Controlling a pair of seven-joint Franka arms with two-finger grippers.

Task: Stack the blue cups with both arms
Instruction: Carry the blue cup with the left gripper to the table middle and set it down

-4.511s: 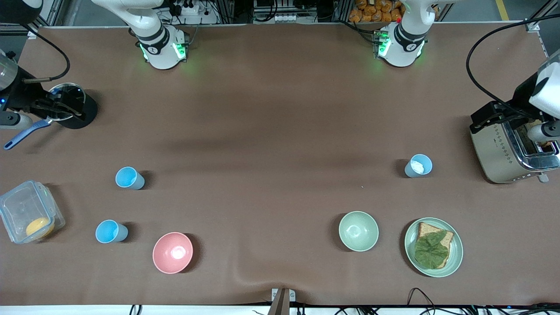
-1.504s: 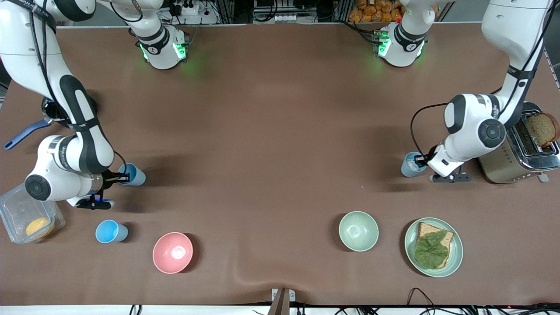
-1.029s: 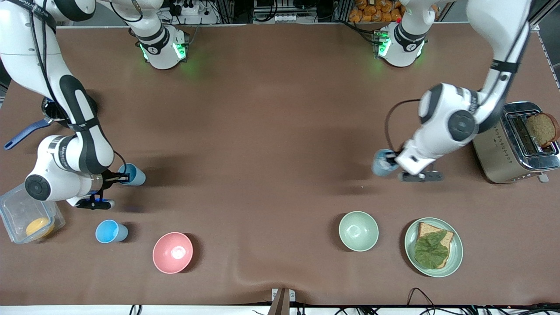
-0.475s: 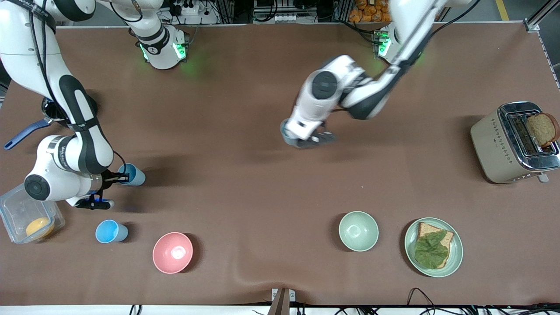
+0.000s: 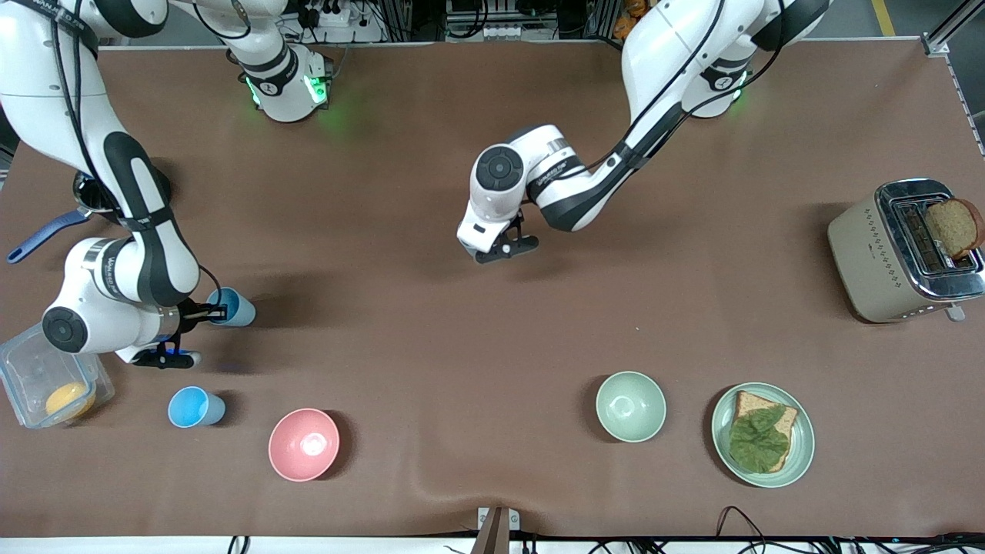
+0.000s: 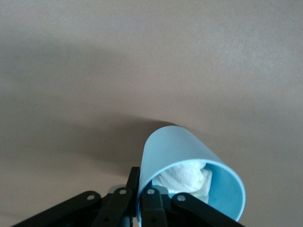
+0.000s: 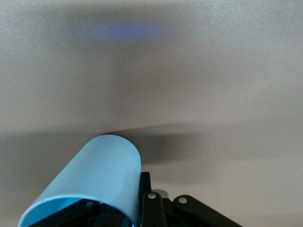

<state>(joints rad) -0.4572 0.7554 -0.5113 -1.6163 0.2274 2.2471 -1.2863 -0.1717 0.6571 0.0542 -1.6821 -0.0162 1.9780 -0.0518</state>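
My right gripper [image 5: 215, 313] is shut on the rim of a bright sky-blue cup [image 5: 235, 308] that stands on the table toward the right arm's end. In the right wrist view the gripper [image 7: 138, 189] pinches that cup's wall [image 7: 94, 175]. A second sky-blue cup [image 5: 196, 406] stands free, nearer to the front camera. My left gripper [image 5: 492, 250] is over the table's middle. Its cup is hidden under the hand in the front view. In the left wrist view the gripper [image 6: 141, 189] is shut on the rim of the paler blue cup [image 6: 180, 151], which holds white crumpled material.
A pink bowl [image 5: 303, 444] sits beside the free cup. A pale green bowl [image 5: 630, 405] and a plate [image 5: 723, 454] with bread and lettuce lie nearer the front camera. A toaster [image 5: 877, 254] stands at the left arm's end, a clear container [image 5: 31, 362] at the right arm's end.
The left arm has carried the paler cup from beside the toaster to over the table's middle. The right arm has come down and shut on its cup.
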